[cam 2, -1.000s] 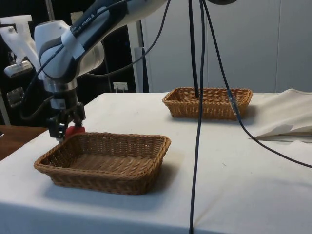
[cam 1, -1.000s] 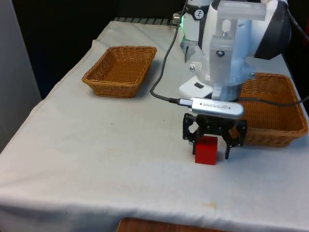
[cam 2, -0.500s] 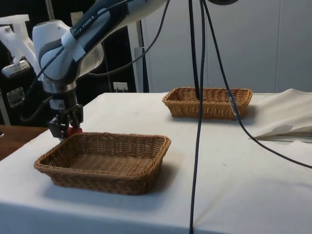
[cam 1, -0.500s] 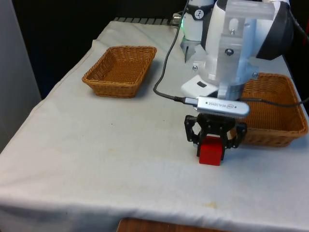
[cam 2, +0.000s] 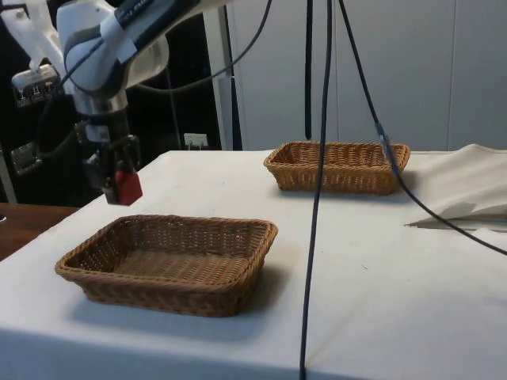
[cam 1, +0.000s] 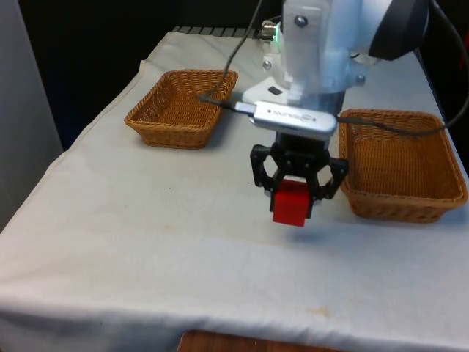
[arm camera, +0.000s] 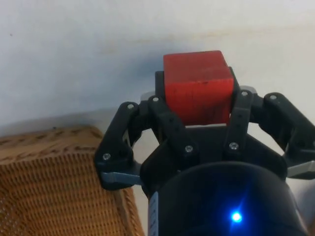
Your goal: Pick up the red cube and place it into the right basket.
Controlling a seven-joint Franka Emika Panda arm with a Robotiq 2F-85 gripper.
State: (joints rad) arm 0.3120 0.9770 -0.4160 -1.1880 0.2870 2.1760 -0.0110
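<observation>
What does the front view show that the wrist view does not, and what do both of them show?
Front view alone: two wicker baskets, the left basket and the right basket, with the red cube lifted off the white cloth, beside the right basket rather than over it.

Wrist view alone: both fingers pressing the cube's opposite sides, with one basket corner close by.

Both: the hand shut on the red cube, and white cloth beneath it.
</observation>
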